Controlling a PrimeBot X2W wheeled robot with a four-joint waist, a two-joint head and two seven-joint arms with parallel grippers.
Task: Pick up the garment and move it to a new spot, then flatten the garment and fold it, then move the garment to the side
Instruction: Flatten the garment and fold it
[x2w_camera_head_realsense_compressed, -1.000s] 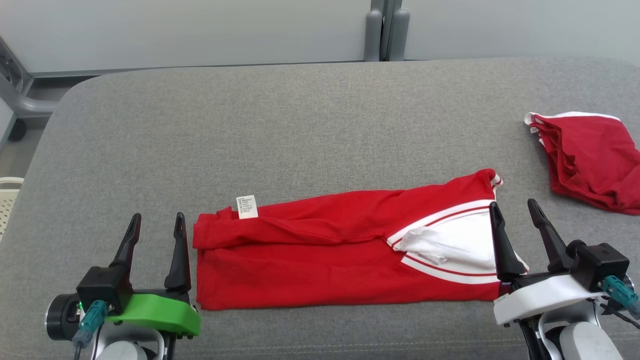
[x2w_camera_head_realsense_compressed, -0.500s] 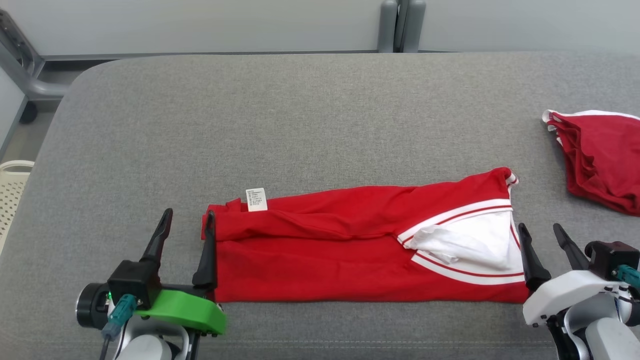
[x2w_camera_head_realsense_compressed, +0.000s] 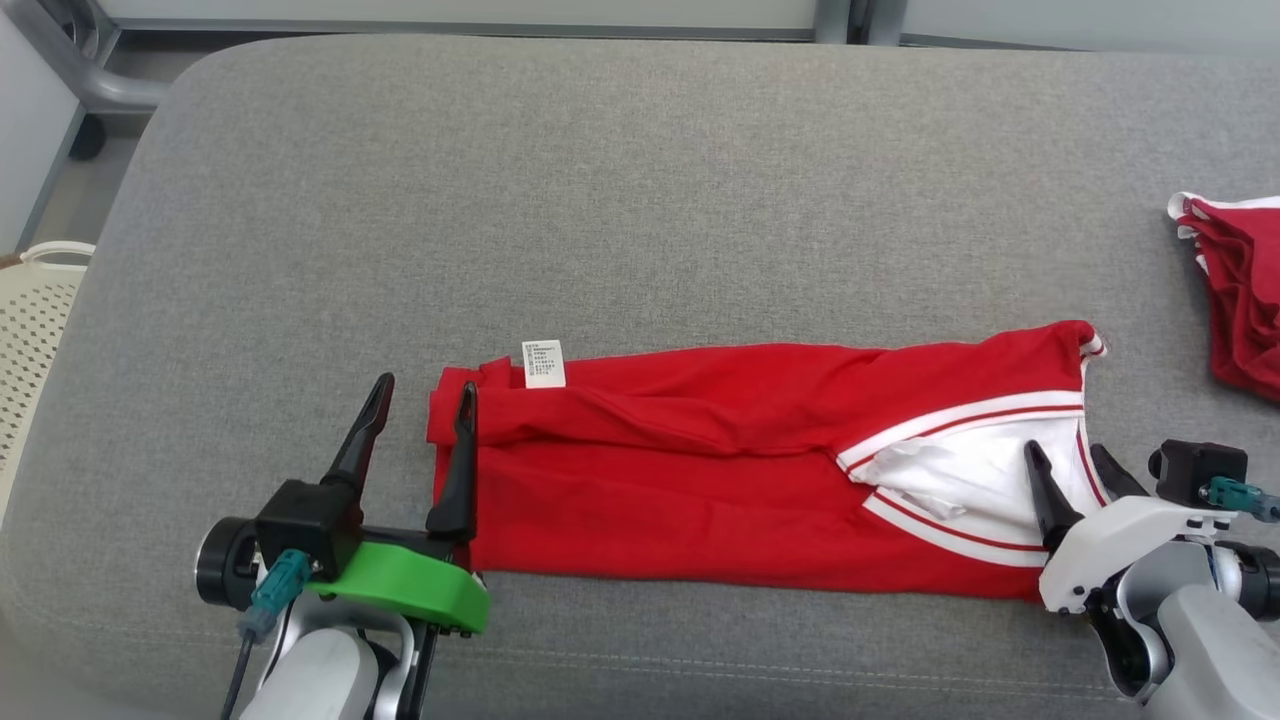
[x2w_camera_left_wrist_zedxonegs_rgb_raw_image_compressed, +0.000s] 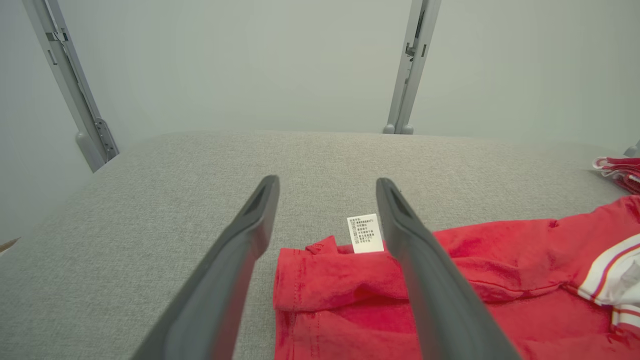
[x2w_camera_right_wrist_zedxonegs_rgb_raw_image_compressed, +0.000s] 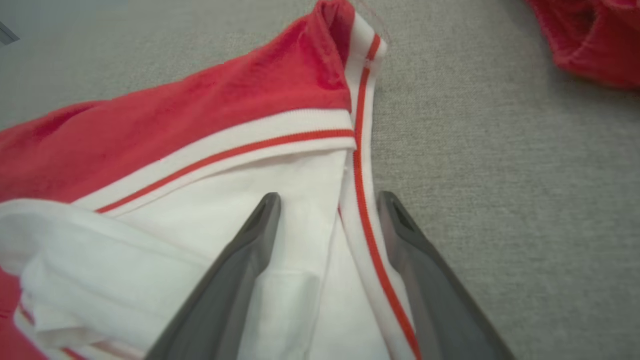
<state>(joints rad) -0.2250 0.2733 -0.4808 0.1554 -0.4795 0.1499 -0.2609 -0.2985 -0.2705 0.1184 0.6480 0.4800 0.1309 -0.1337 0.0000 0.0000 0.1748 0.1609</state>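
A red garment lies folded into a long strip on the grey cushion, with a white label at its left end and a white, red-striped neck part at its right end. My left gripper is open and straddles the strip's left edge, its right finger over the cloth. At the other end my right gripper is also open. In the right wrist view the right gripper has the striped trim between its fingers.
A second red garment lies bunched at the cushion's right side, apart from the strip. A pale perforated basket stands off the cushion's left edge. Bare grey cushion stretches behind the strip.
The camera has tipped down and shifted. Both grippers have closed in on the strip's ends: the left one now overlaps the left edge, and the right one sits lower over the white neck part.
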